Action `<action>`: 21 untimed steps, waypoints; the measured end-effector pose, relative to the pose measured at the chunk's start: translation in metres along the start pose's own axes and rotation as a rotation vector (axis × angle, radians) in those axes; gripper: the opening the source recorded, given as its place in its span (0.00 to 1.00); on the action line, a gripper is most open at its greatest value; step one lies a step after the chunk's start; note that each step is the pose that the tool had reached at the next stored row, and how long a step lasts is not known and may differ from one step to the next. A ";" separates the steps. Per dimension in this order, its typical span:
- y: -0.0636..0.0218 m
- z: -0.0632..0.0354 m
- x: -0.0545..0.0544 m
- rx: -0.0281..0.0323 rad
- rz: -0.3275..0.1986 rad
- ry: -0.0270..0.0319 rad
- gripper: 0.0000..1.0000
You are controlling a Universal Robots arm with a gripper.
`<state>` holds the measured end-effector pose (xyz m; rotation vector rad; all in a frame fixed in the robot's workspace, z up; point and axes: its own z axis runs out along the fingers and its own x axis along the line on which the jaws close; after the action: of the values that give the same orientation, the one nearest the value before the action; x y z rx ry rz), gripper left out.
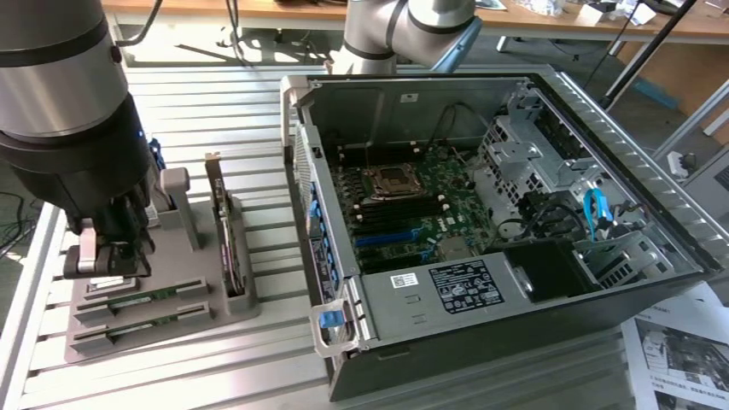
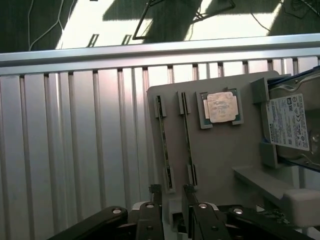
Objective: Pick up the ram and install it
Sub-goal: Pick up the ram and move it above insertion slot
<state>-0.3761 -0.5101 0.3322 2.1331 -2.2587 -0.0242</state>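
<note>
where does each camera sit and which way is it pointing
exterior view: off the arm, high over the table, looking down at an angle on the open computer case and grey holder; the arm and open gripper show at the exterior view's left.
wrist view: on the wrist, looking down past the gripper at the holder, processor chip and hard drive.
shared: the gripper, the holder and its two ram sticks.

Exterior view high, angled down, wrist view close over shared tray (image 1: 239,309)
</note>
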 end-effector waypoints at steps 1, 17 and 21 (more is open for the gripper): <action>0.0000 0.0016 0.000 -0.0001 -0.001 0.0001 0.30; -0.0010 0.0257 0.000 -0.0002 -0.031 0.0012 0.30; -0.0010 0.0284 0.000 0.0005 -0.087 0.0032 0.30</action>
<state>-0.3761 -0.5101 0.3038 2.2287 -2.1626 -0.0225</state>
